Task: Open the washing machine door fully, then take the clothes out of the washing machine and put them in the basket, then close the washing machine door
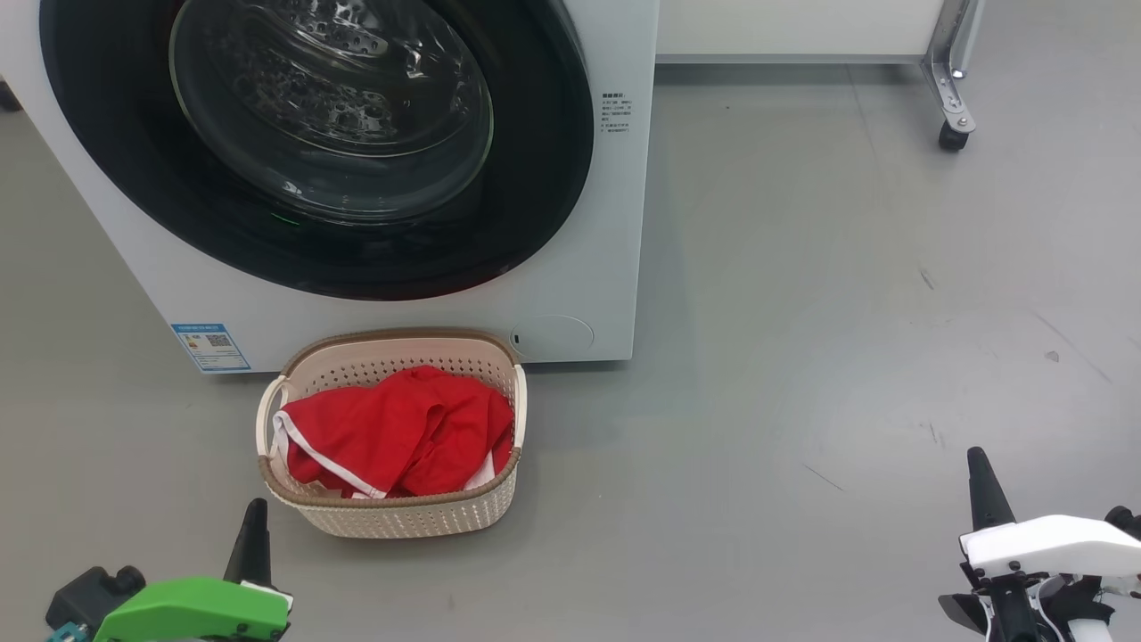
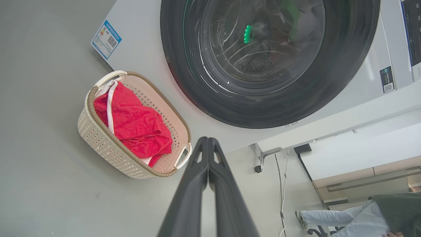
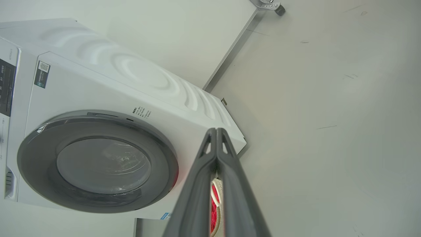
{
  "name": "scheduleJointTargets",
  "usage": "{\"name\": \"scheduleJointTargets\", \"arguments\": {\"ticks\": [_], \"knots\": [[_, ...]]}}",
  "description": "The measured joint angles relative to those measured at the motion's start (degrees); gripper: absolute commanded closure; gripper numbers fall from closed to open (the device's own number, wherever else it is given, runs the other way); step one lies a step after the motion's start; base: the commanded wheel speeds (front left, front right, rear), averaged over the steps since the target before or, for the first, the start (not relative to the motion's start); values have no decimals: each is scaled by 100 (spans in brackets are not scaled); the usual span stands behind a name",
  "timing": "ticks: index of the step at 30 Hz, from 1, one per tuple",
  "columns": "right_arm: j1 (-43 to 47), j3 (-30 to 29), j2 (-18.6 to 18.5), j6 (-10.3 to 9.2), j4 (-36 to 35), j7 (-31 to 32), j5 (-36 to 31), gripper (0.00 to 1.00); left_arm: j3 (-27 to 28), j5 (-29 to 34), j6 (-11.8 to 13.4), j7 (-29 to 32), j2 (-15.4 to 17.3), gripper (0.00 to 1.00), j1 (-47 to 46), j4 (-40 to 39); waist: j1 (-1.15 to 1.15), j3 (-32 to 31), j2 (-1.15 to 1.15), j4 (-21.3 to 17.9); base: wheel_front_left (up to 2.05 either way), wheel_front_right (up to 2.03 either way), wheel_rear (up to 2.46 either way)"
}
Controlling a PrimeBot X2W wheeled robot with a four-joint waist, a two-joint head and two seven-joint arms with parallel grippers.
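At the lower left of the head view, the left gripper is seen with its two dark fingers pressed together on nothing, and the same closed pair is shown empty in its own wrist view. At the lower right, the right gripper is likewise pressed together, and nothing is held. Just ahead of the left gripper, the basket is set on the grey floor, close against the foot of the washing machine. The clothes are heaped inside it, with a white-trimmed edge draped toward its left handle. Above the basket, the door is seen lying flush with the white front, so it is judged to be shut and the task to be as good as done. The clothes are judged to be light, soft and limp; should they need lifting, a raised fold at the top of the heap is best pinched. The door is judged to be stiff and heavier, with a slippery glossy black rim, so it is better pushed flat on the rim than gripped.
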Motion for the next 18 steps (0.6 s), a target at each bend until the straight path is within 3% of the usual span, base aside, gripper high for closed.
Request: {"name": "scheduleJointTargets", "arguments": {"ticks": [18], "knots": [[-211,-249,40,103,113,349,1256,100,292,-1160,-114,354,8,100,-98,-88,0,1,0,-38,0,0,0]]}}
